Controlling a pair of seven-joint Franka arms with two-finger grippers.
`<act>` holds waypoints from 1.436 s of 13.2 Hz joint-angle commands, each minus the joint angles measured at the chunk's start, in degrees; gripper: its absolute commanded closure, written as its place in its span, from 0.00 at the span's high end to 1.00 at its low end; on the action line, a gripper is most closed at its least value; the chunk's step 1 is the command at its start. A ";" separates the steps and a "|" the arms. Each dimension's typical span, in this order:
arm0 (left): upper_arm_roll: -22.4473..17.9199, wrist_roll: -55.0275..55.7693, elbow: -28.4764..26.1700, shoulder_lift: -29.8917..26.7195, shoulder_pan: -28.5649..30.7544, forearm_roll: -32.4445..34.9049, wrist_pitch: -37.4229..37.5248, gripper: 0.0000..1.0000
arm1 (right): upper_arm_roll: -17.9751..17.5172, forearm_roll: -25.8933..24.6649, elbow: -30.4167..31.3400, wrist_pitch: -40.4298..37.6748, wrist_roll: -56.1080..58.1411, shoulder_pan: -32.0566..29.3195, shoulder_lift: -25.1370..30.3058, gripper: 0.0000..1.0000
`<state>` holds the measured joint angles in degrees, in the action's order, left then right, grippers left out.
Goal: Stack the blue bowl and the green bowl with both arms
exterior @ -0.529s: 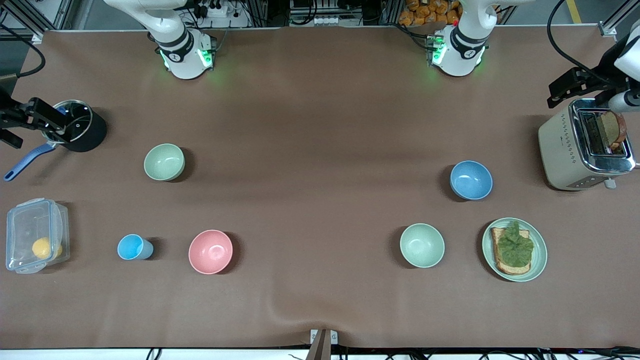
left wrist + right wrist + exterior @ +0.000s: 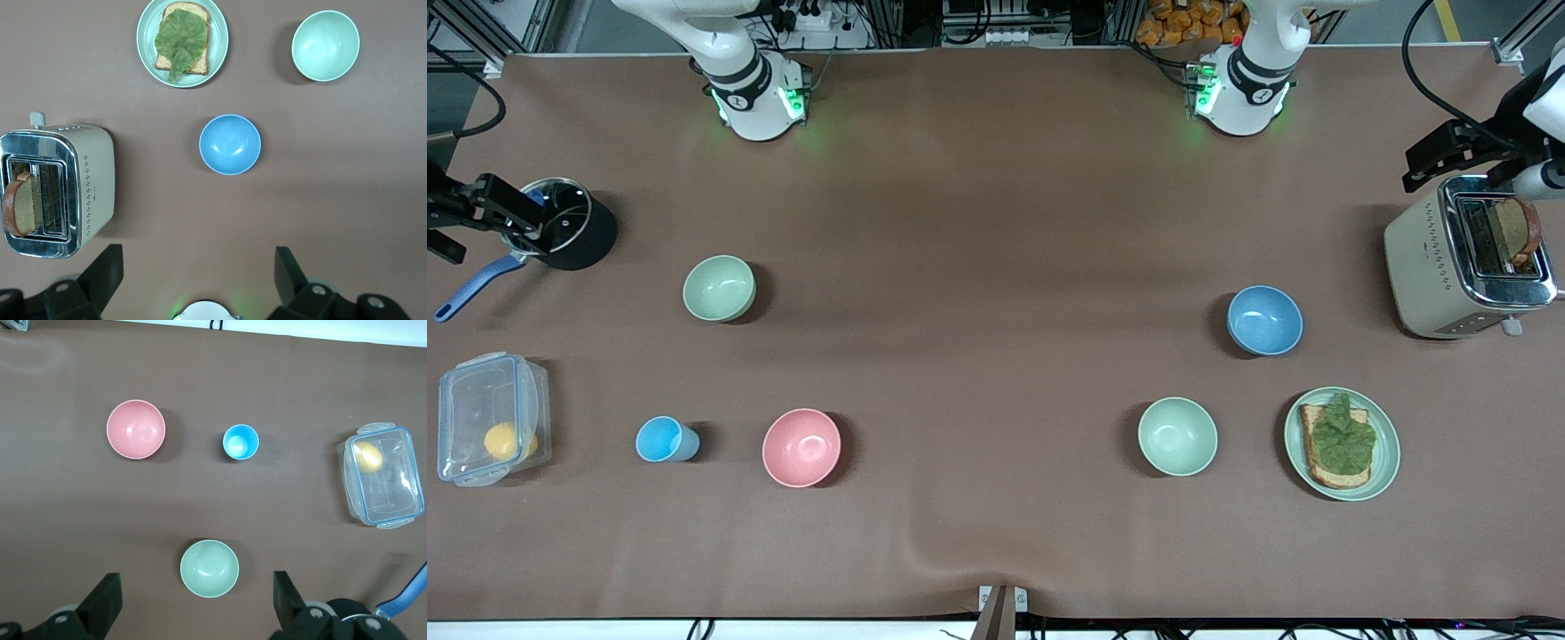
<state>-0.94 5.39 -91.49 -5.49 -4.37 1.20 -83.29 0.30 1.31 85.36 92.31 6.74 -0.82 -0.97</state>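
Note:
The blue bowl [image 2: 1264, 320] [image 2: 230, 144] sits upright toward the left arm's end of the table, beside the toaster. The sage green bowl [image 2: 719, 288] [image 2: 209, 568] sits upright toward the right arm's end. My left gripper [image 2: 1440, 158] [image 2: 199, 277] hangs high over the toaster, open and holding nothing. High over the black pot, my right gripper [image 2: 503, 212] [image 2: 197, 607] is also open and holds nothing. Neither gripper touches a bowl.
A paler mint bowl [image 2: 1177, 436] and a green plate [image 2: 1385, 458] with toast and lettuce lie nearer the front camera than the blue bowl. A pink bowl [image 2: 801, 447], light-blue cup [image 2: 665, 439], clear lidded box [image 2: 491, 430], black pot [image 2: 569, 222] and toaster [image 2: 1423, 258] also stand about.

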 commanded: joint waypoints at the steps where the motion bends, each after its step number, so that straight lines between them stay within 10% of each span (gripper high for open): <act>1: -0.90 -0.03 1.31 0.48 0.06 1.18 0.76 1.00 | -0.65 0.28 -0.19 -0.28 0.81 -1.20 -1.40 1.00; 13: -1.00 -0.03 -3.60 18.40 3.92 1.27 -9.51 1.00 | -0.65 0.10 6.29 1.11 3.10 -1.90 -6.59 1.00; 19: -0.73 0.06 -20.84 24.82 6.21 0.39 -36.33 1.00 | -0.74 0.89 24.22 16.40 10.31 -4.27 -4.66 1.00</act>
<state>-2.16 5.27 -109.29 18.98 1.44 1.20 -116.27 0.39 1.30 103.45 105.52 15.80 -4.06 -8.51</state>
